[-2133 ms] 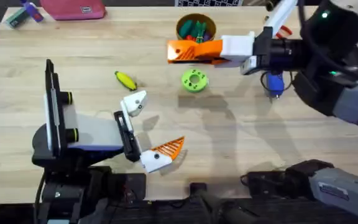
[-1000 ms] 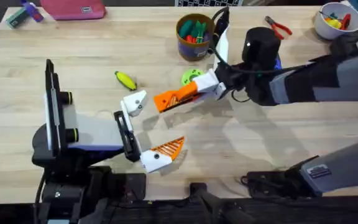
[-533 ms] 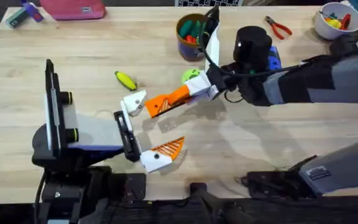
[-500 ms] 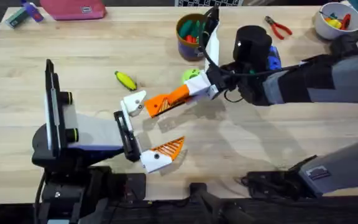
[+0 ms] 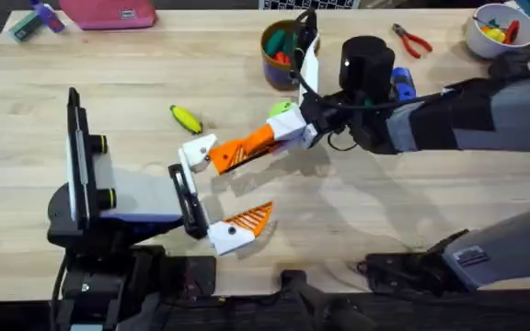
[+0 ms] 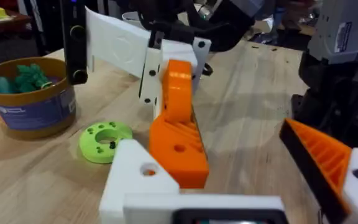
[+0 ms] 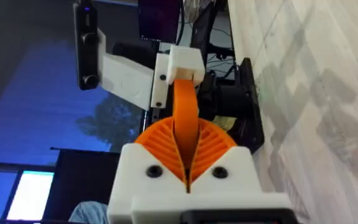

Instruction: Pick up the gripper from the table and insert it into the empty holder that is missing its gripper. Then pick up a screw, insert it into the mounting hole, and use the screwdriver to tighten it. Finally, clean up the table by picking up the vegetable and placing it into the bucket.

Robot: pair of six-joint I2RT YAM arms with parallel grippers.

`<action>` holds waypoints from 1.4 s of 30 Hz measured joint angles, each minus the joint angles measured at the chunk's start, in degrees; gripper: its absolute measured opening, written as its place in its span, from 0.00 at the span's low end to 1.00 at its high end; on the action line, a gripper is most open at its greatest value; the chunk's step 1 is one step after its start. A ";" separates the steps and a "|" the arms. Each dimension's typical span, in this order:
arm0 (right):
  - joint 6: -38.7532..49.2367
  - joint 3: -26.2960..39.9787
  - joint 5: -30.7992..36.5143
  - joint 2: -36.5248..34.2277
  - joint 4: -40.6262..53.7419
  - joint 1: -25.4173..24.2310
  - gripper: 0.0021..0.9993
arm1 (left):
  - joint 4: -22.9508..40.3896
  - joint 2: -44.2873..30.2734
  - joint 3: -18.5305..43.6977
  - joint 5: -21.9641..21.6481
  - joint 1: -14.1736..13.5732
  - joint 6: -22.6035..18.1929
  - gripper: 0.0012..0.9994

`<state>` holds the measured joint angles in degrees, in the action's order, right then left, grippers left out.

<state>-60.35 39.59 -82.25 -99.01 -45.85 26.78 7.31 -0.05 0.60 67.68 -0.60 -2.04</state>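
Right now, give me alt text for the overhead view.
The right end effector holds the orange gripper against the left arm's white holder on a wooden table. A yellow vegetable, green disc and bucket lie beyond.

Orange ribbed gripper (image 5: 239, 152), white holder (image 5: 197, 153), yellow vegetable (image 5: 186, 118) with green end, blue-purple bucket (image 5: 277, 66) with yellow-orange rim, green disc (image 5: 282, 111), blue screwdriver (image 5: 401, 85), red-handled pliers (image 5: 411, 39), pale wood-grain table (image 5: 155, 55).
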 joint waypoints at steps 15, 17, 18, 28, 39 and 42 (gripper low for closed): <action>-0.79 3.22 3.42 -0.60 1.45 2.45 0.01 | -0.13 0.00 0.00 -0.81 0.00 -0.46 0.99; -1.00 3.51 4.33 -0.60 1.71 2.91 0.01 | -0.13 0.00 0.00 -0.81 0.00 -0.46 0.99; -1.13 3.56 4.84 -0.60 1.71 3.18 0.01 | -0.13 0.00 0.00 -0.81 0.00 -0.46 0.99; -1.39 3.78 7.73 -0.60 1.52 4.60 0.01 | -0.11 0.00 0.00 -0.83 0.00 -0.39 0.99; -2.10 3.82 8.97 -0.59 1.43 5.21 0.01 | -0.14 0.00 0.00 -1.11 0.00 -0.02 0.99; -2.24 3.82 8.99 -0.60 1.41 5.24 0.01 | -0.14 0.00 0.00 -1.11 0.00 -0.02 0.99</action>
<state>-62.59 43.42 -73.25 -99.61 -44.45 32.02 7.17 -0.05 0.60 66.57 -0.60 -2.07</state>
